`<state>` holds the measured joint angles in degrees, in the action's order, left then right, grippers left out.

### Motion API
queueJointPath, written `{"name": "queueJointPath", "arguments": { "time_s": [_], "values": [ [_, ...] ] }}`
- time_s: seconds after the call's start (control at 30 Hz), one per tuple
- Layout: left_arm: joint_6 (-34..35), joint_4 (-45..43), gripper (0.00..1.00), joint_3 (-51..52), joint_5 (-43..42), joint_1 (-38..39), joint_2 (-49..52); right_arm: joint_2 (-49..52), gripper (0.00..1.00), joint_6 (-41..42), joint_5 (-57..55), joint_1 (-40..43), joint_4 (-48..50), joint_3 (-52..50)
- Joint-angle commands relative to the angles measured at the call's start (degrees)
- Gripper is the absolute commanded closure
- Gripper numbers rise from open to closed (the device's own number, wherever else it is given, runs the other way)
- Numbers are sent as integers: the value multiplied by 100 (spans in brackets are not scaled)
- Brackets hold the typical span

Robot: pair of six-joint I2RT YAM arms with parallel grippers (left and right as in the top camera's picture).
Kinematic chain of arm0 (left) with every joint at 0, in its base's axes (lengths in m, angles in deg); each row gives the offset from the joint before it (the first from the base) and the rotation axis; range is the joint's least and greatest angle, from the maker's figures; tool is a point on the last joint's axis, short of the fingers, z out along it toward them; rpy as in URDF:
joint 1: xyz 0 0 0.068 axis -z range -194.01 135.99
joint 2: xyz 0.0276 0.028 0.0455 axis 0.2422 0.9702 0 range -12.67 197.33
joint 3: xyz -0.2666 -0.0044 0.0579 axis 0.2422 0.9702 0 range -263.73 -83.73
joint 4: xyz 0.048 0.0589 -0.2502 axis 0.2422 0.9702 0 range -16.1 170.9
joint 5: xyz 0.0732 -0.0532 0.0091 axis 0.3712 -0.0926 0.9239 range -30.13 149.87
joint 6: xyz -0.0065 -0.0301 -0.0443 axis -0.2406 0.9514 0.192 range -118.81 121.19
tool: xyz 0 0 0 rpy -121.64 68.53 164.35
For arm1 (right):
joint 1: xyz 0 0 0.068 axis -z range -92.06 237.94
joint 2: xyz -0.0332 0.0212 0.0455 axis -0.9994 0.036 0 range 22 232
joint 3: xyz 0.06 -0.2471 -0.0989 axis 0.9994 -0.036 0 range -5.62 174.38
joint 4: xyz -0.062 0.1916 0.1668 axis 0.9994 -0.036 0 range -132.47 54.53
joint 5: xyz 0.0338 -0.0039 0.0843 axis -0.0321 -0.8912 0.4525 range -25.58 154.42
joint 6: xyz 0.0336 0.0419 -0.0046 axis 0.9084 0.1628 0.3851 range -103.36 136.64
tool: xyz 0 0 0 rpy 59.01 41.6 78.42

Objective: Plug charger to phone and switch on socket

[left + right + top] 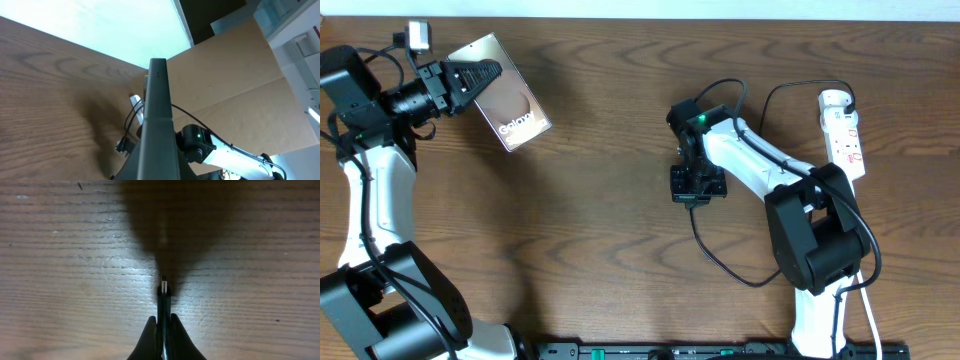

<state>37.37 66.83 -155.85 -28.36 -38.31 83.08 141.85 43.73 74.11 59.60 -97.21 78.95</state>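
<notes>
My left gripper [470, 76] is shut on the phone [508, 93], which it holds lifted and tilted at the far left; the tan screen with white text faces up. In the left wrist view the phone [158, 115] shows edge-on between my fingers. My right gripper [696, 186] at mid-table is shut on the charger [720, 262], a thin black cable looping away behind it. In the right wrist view the charger's plug tip [163, 286] sticks out past my fingertips [163, 322], just above the wood. The socket [844, 130], a white power strip with red marks, lies at the far right.
The socket's white cord [868, 300] runs down the right side by my right arm's base. A cardboard panel [240, 85] stands beyond the table's edge in the left wrist view. The wooden table [590, 220] spans the view.
</notes>
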Motion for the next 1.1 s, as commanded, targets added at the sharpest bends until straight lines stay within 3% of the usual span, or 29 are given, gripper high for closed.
{"name": "queueJointPath", "arguments": {
  "time_s": [0.0, 1.07],
  "values": [
    [48, 22, 92, -11, -179, -7, -59, -155, 99, 179, -162, -81, -26, -81],
    [50, 59, 92, -11, -179, -7, -59, -155, 99, 382, 140, -101, 382, -1283]
  ]
}}
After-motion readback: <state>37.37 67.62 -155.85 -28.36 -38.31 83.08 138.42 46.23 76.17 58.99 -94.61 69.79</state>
